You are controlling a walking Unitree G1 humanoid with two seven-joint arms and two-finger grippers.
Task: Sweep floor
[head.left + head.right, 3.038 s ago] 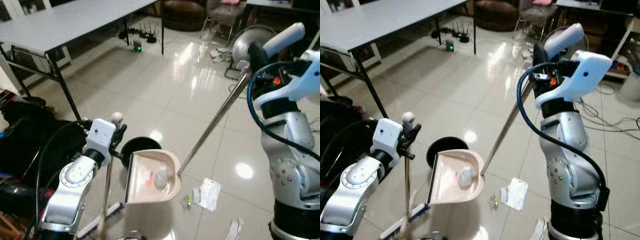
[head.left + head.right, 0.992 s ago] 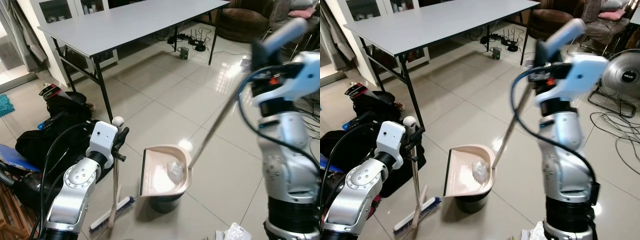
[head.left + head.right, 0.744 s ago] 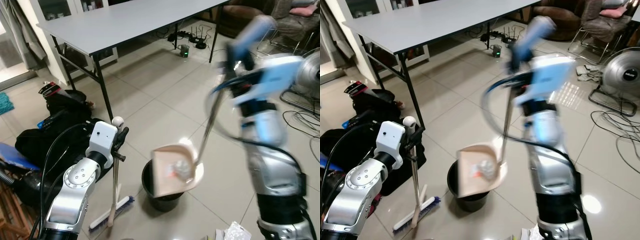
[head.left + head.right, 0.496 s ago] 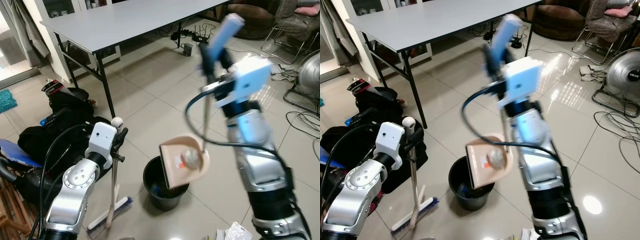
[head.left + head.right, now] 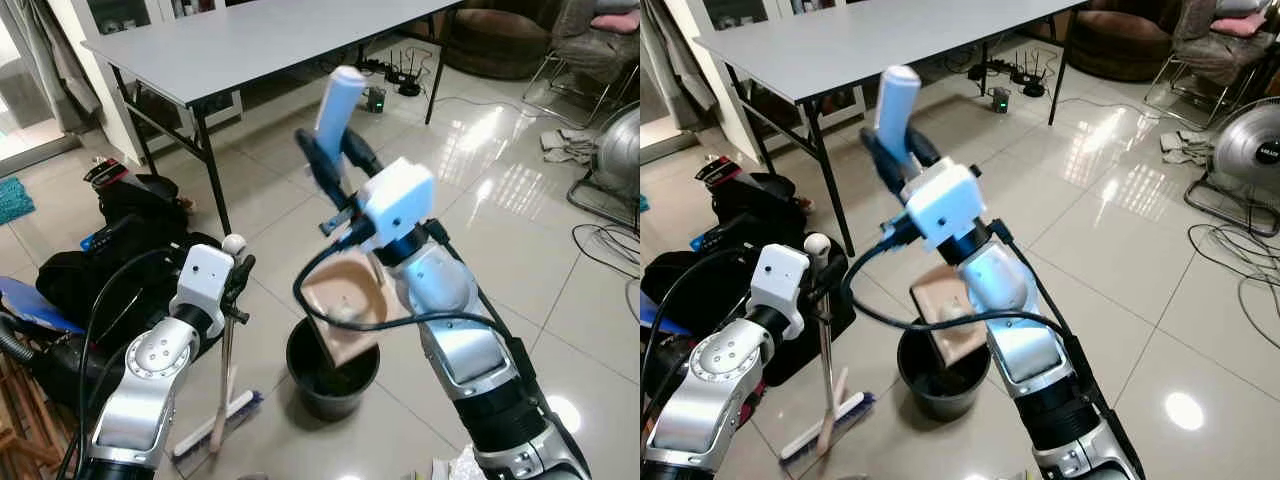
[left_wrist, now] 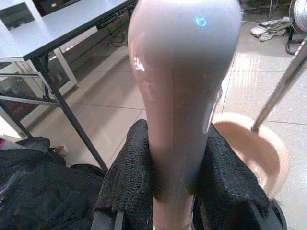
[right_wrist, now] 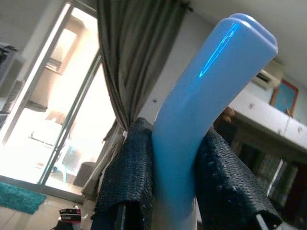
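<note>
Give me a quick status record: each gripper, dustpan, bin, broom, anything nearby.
right gripper: shut on the dustpan handle, raised above the bin
dustpan: tipped steeply over the bin, a pale lump of litter in its middle
bin: black, round, on the tiled floor under the dustpan
left gripper: shut on the broom handle
broom: near upright, its head on the floor left of the bin
nearby: black bags, grey table
</note>
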